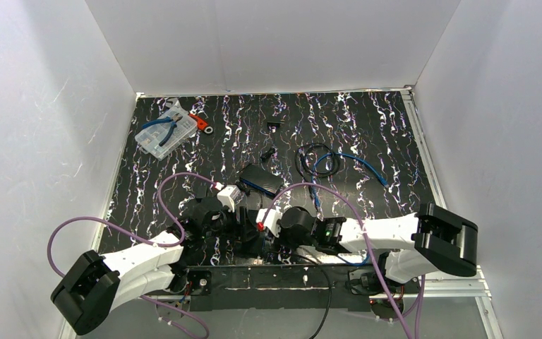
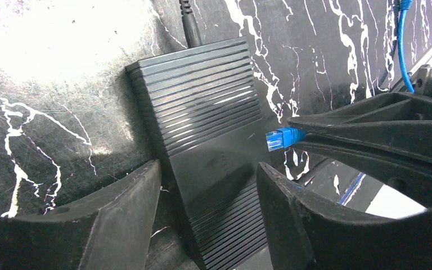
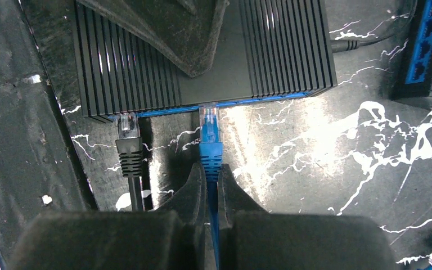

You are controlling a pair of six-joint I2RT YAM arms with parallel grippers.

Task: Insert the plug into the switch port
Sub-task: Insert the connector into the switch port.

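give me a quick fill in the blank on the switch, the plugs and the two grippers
In the right wrist view, ____ plugs sit at the front edge of the black ribbed network switch.
The black plastic plug lies to the ____ of the blue plastic plug there.
The right gripper pinches the ____ one from behind.
The left gripper straddles the switch, one finger on each ____.
Missing words: two; left; blue; side

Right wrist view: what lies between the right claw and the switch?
Only the blue plug, pinched in the right claw, clear tip meeting the switch at its port edge; the right wrist view shows it.
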